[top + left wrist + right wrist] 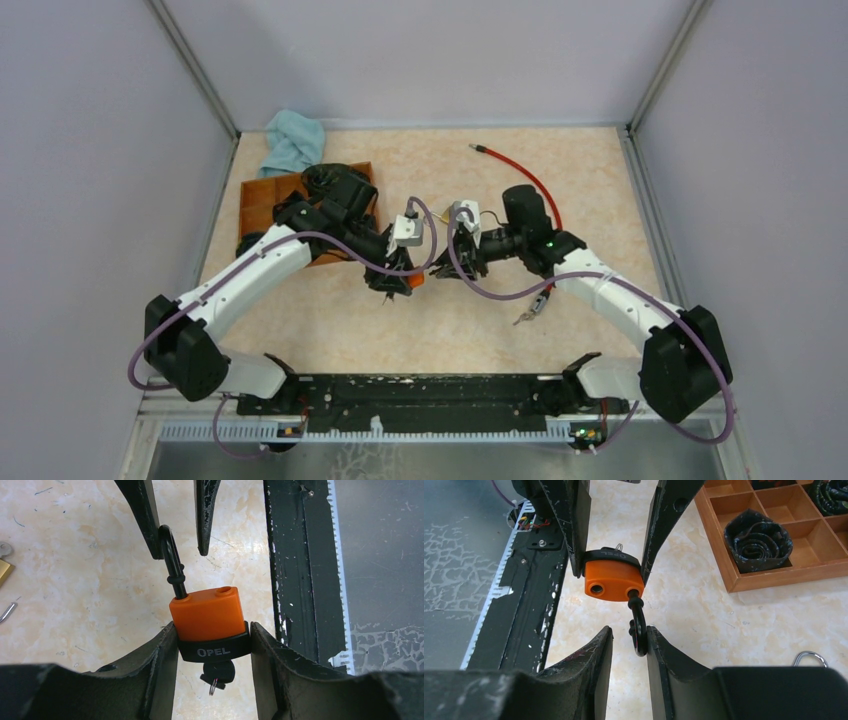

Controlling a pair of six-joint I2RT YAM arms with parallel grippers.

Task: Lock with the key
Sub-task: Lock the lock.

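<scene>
Padlock (412,281) held over the tabletop (580,180) in the left fingers (386,276).
Top: both arms meet at the centre, with the right fingers (442,270) facing the padlock. Left wrist: the left fingers clamp the orange body, key (217,671) in its underside. The shackle (172,560) is swung open, against one right finger and clear of the other. Right wrist: the right fingers are part-open around the shackle, touching on one side only. A wooden tray (774,577) lies nearby.

orange padlock (207,612) 1 | key (217,672) in it 1 | wooden tray (784,575) 1 | blue cloth (293,140) 1 | red cable (512,161) 1
</scene>
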